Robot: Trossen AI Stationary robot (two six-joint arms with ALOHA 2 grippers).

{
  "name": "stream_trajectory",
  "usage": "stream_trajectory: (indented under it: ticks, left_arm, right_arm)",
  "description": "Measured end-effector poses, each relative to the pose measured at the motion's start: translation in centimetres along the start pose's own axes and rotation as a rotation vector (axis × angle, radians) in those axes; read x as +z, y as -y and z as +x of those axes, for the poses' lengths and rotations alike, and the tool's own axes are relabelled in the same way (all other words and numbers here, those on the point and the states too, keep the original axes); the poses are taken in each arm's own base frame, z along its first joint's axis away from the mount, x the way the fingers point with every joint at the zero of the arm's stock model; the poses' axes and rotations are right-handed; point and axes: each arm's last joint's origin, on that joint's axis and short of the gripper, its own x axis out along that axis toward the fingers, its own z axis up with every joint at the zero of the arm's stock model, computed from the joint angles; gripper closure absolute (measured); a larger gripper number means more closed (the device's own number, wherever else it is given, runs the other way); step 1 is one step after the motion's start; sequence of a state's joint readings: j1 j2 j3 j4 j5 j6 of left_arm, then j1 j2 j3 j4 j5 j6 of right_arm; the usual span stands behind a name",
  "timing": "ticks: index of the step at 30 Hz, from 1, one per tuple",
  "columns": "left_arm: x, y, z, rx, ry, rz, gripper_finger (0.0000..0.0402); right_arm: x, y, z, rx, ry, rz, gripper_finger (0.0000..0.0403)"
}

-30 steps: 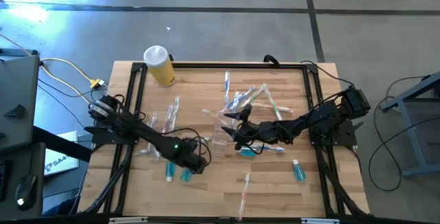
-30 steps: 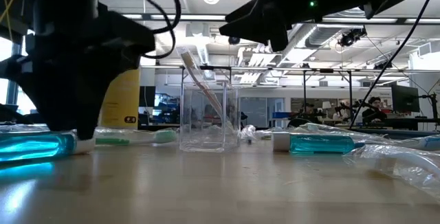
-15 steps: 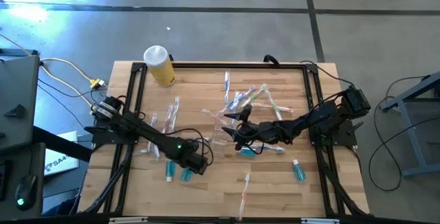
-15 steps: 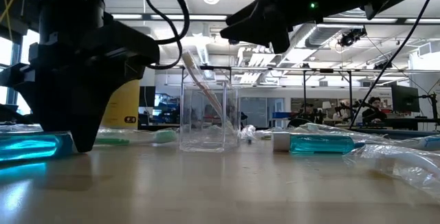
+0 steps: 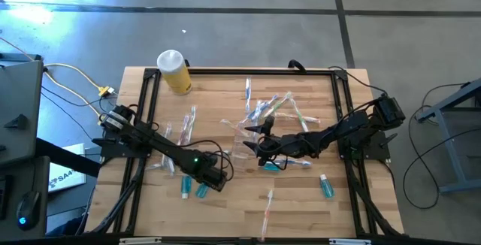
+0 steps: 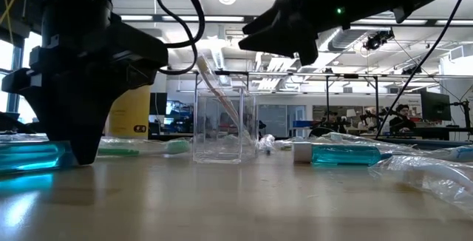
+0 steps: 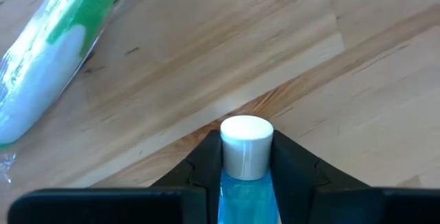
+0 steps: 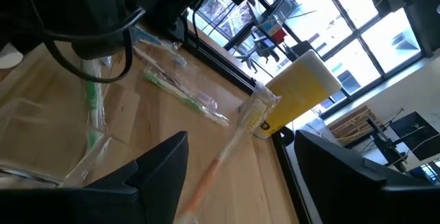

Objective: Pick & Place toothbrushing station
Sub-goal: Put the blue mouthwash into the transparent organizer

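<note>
Where my left gripper [image 7: 246,176] sits low on the counter [image 5: 225,215], toward seven o'clock of the high view, its fingers [image 7: 295,172] press both sides of a small teal tube [image 7: 245,183] with a white cap; the tube lies flat on the wood. A wrapped green toothbrush [image 7: 55,52] lies near it. A second teal tube [image 5: 184,187] rests just beside the left gripper.

My right gripper [image 5: 253,141] hangs near the middle of the counter, above the clear cup [image 6: 225,126], its fingers [image 8: 161,162] spread wide and holding nothing. The cup stands upright with one pale toothbrush [image 6: 214,86] leaning inside it. More wrapped toothbrushes [image 5: 270,108] lie scattered toward twelve o'clock of the cup, another teal tube [image 5: 325,186] toward four o'clock. A yellow bottle [image 5: 174,72] stands at the eleven o'clock corner.
</note>
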State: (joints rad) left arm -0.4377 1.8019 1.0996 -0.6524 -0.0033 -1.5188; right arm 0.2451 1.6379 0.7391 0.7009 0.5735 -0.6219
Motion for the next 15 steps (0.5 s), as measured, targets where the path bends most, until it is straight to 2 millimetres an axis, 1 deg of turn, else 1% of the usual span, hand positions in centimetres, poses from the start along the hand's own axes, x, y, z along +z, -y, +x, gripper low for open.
stream_trajectory:
  ticks: [5, 7, 10, 13, 15]
  left_arm:
    - [0.0, 0.0, 0.0, 0.002, 0.007, 0.035, 0.0318]
    - [0.0, 0.0, 0.0, 0.002, 0.01, 0.058, 0.0318]
    - [0.1, 0.3, -0.6, 0.006, 0.038, 0.095, 0.0318]
    - [0.2, 0.9, -1.9, 0.044, 0.065, 0.147, 0.0318]
    - [0.3, 1.7, -3.9, 0.044, 0.077, 0.182, 0.0318]
  right_arm:
    - [-0.2, -0.1, 0.0, -0.001, -0.026, -0.014, 0.0144]
    - [-0.2, -0.1, -0.1, -0.024, -0.041, -0.016, 0.0144]
    - [-0.2, -0.1, -0.2, -0.076, -0.073, -0.024, 0.0144]
    - [0.0, -0.2, -0.4, -0.128, -0.109, -0.065, 0.0144]
    - [0.1, -0.3, -0.7, -0.154, -0.13, -0.1, 0.0144]
